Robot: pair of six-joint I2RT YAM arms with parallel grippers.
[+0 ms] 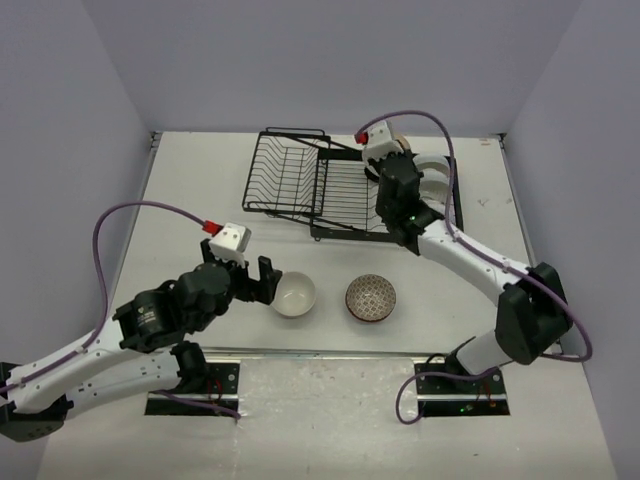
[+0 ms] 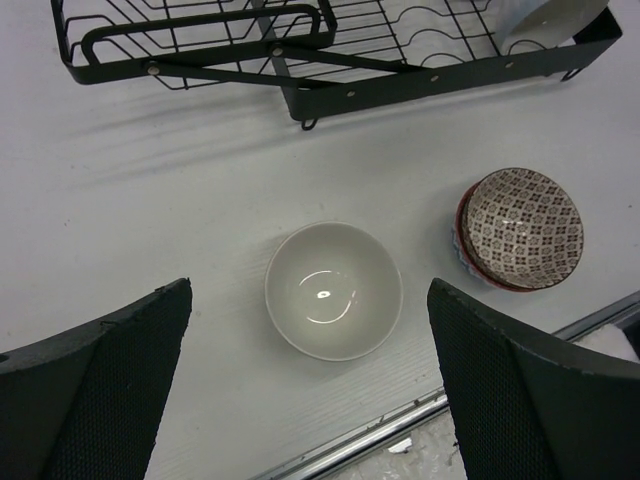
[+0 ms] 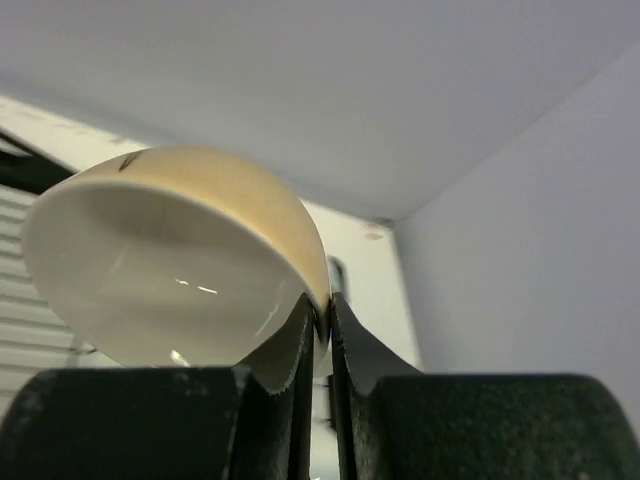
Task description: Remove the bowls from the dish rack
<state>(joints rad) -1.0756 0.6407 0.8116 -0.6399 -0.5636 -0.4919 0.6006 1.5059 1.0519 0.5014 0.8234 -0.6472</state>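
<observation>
The black wire dish rack [image 1: 300, 180] stands at the back of the table. My right gripper [image 3: 328, 320] is shut on the rim of a cream bowl with a white inside [image 3: 170, 260], held tilted over the rack's right section [image 1: 397, 155]. More white bowls [image 1: 436, 182] stand on edge in the rack beside it. A plain white bowl [image 2: 333, 290] sits upright on the table. My left gripper [image 2: 310, 300] hovers over it, open, one finger on each side and neither touching; in the top view that gripper [image 1: 262, 282] is just left of the bowl [image 1: 295, 295]. A brown net-patterned bowl [image 2: 520, 228] sits to its right.
The patterned bowl [image 1: 370, 298] seems to rest on another bowl with a red and blue rim. A metal rail [image 2: 420, 420] runs along the table's near edge, close in front of the white bowl. Grey walls close in the back and both sides. The rack's left basket [image 1: 285, 170] holds nothing.
</observation>
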